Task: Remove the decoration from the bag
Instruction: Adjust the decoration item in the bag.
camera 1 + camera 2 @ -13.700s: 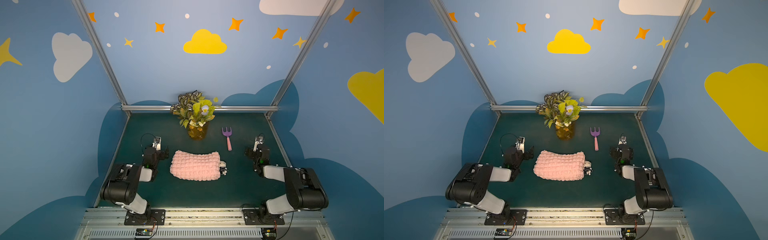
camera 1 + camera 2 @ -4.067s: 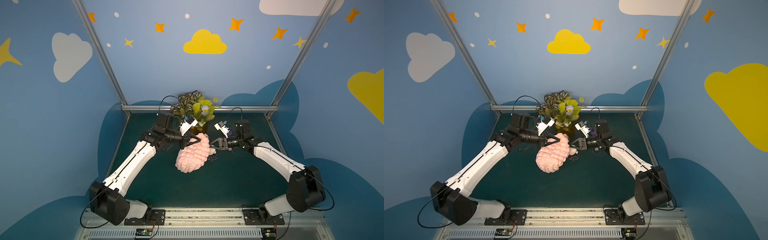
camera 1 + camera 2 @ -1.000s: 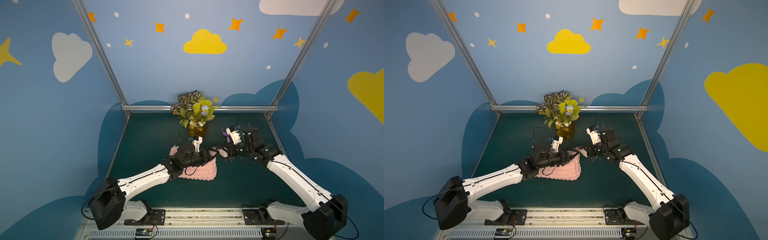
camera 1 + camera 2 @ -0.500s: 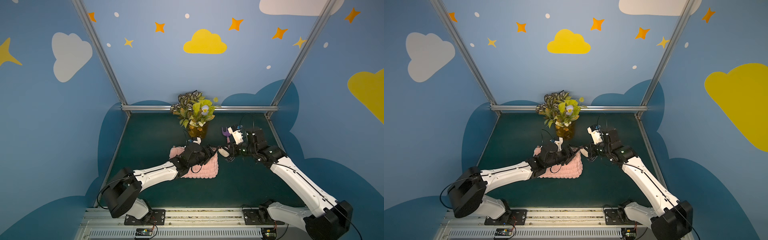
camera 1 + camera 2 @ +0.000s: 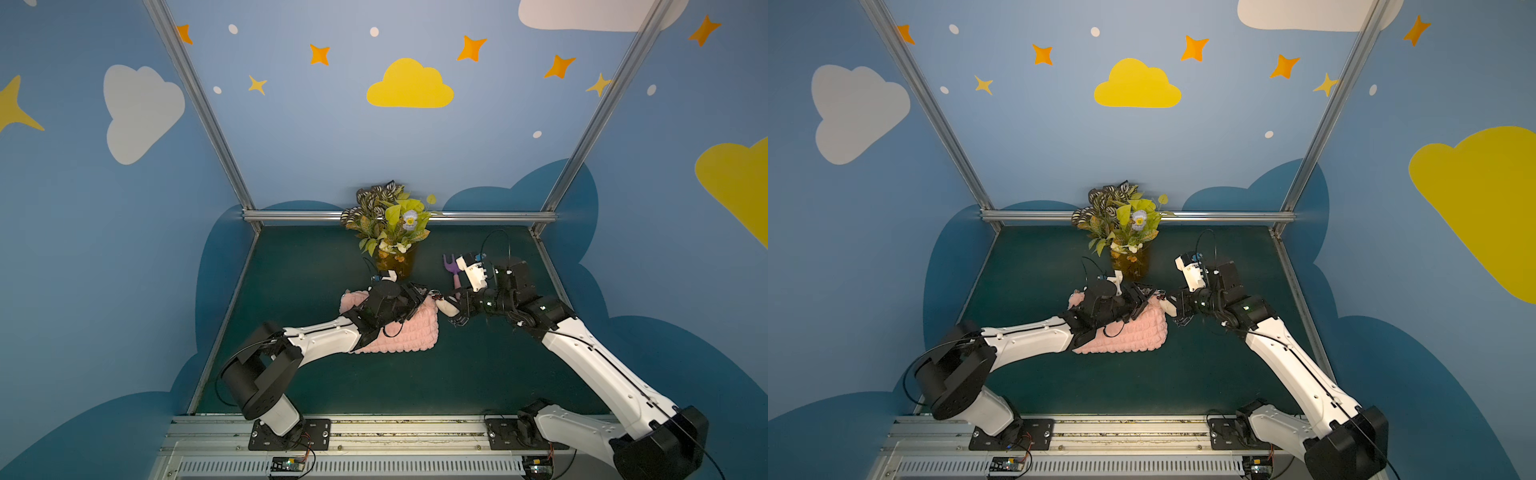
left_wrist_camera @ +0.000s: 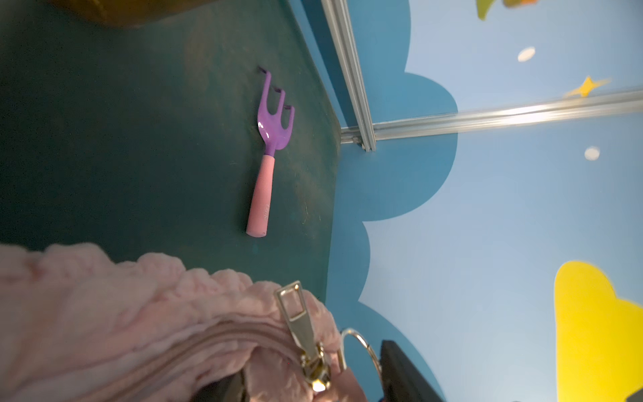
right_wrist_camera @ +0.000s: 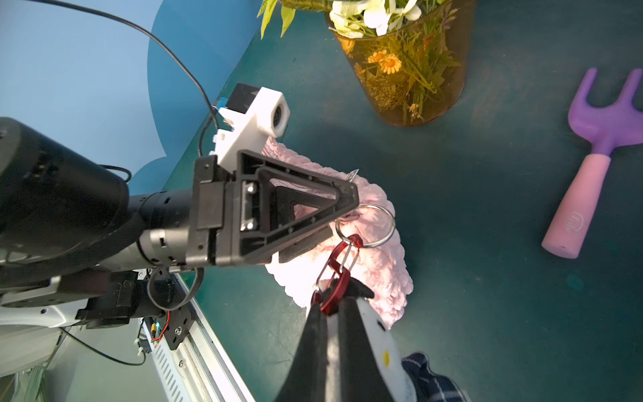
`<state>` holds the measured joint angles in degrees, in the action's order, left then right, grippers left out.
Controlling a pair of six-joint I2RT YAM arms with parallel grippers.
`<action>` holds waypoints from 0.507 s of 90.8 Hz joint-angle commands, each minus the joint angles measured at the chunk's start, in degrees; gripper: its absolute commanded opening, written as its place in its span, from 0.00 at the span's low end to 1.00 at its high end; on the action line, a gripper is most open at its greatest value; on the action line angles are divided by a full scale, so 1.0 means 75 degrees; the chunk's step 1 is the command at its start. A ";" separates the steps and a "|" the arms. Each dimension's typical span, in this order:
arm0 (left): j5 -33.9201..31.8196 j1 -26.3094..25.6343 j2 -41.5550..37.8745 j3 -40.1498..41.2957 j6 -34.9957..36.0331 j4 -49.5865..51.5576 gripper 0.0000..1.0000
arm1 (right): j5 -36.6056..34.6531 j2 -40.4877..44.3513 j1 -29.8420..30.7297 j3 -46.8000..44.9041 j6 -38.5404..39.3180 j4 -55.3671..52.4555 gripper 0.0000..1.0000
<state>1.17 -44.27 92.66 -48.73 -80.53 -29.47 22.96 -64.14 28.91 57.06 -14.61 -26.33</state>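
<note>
Right wrist view: right hand (image 7: 334, 303) is clamping the soft, light decoration (image 7: 377, 344) beside its clip (image 7: 330, 267); left hand (image 7: 342, 217) is straddling the floppy bag (image 7: 382, 271), grip unclear.

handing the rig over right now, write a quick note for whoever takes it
Left gripper: jaws apart around the zipper corner of the bag; cannot tell whether they grip it.
Right gripper: shut on the decoration, at its top by the red carabiner.
The bag lies on the table; the decoration is held at its right end.
Done: both arms in place, decoration grasped.
Left: the keyring still looks hooked at the bag's zipper, so unhook it and take the decoration clear.
</note>
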 commanded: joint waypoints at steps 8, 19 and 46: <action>0.0286 0.0149 0.0324 -0.0269 0.0022 -0.0718 0.32 | 0.0340 0.0330 0.0007 -0.0214 -0.0134 0.0456 0.00; 0.0525 0.0192 0.0495 -0.0343 0.0148 -0.1049 0.10 | 0.0391 0.0475 0.0002 -0.0497 -0.0250 0.0525 0.00; 0.1475 0.0462 0.0968 -0.0526 0.0721 -0.2376 0.02 | 0.0255 0.0811 0.0001 -0.1457 -0.0646 0.0947 0.00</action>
<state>8.29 -42.30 99.33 -50.59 -78.91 -38.35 23.66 -59.48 28.91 47.72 -17.98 -21.65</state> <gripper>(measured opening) 0.077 0.078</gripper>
